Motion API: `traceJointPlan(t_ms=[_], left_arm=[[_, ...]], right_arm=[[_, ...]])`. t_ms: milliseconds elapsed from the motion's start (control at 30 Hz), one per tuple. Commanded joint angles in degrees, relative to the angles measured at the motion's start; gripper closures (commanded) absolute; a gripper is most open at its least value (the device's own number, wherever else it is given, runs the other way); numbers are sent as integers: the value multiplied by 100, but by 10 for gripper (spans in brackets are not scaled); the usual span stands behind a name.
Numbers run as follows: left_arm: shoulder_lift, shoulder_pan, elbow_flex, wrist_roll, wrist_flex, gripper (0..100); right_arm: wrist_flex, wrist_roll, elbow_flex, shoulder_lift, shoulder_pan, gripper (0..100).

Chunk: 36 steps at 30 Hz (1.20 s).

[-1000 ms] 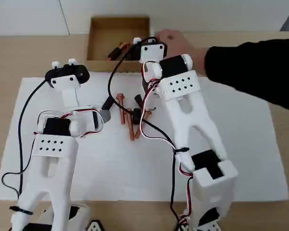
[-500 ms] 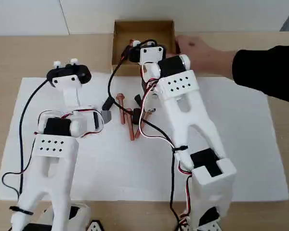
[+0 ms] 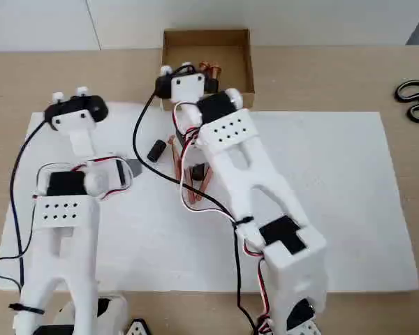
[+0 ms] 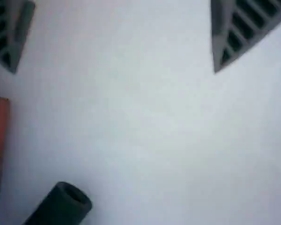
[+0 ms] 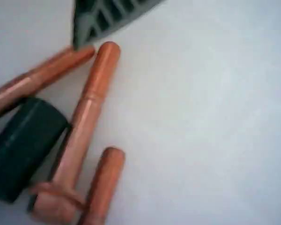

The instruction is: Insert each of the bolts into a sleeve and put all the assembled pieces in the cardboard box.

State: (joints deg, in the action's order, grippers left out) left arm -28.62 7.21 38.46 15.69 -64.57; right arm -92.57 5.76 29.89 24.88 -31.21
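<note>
Copper bolts (image 5: 84, 136) first: I count three under my right wrist, lying close together on the white sheet (image 3: 321, 195) and crowded against one black sleeve (image 5: 23, 145). My left wrist sees one of these bolts and one more sleeve (image 4: 61, 206), near each other but not touching. From above, that sleeve lies between my two arms.

One box (image 3: 169, 56) stands at the sheet's far edge, just behind my right wrist. Copper ends show inside it, but I cannot count them.

My left gripper (image 4: 126, 42) hangs over bare sheet, fingers (image 4: 243, 33) wide apart and holding nothing. My right gripper (image 5: 98, 21) hangs over the cluster of three bolts. Whether it is apart or together I cannot tell.

A second ago a person's hand was on the box, which stood further to my left. Half a second ago the hand had slid it to about where it stands now. The hand is gone, and one pair of scissors (image 3: 415, 91) shows on the table (image 3: 70, 77) at my far right. Both my arms have swung leftward since then. The bolts and sleeves on the sheet lie as they did.
</note>
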Motion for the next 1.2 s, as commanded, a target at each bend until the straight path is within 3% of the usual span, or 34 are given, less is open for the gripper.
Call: traceJointPlan(t_ms=[0,133,500,1167], left_arm=[[-26,105,-110,-26,-18,744],[-26,79,180,-26,-9,744],[-53,97,382,-35,-9,744],[-53,97,391,-35,-18,744]], right_arm=[[224,316,26,189,-48,835],[514,642,26,497,-92,836],[813,668,62,611,-655,836],[1218,862,26,813,-154,837]])
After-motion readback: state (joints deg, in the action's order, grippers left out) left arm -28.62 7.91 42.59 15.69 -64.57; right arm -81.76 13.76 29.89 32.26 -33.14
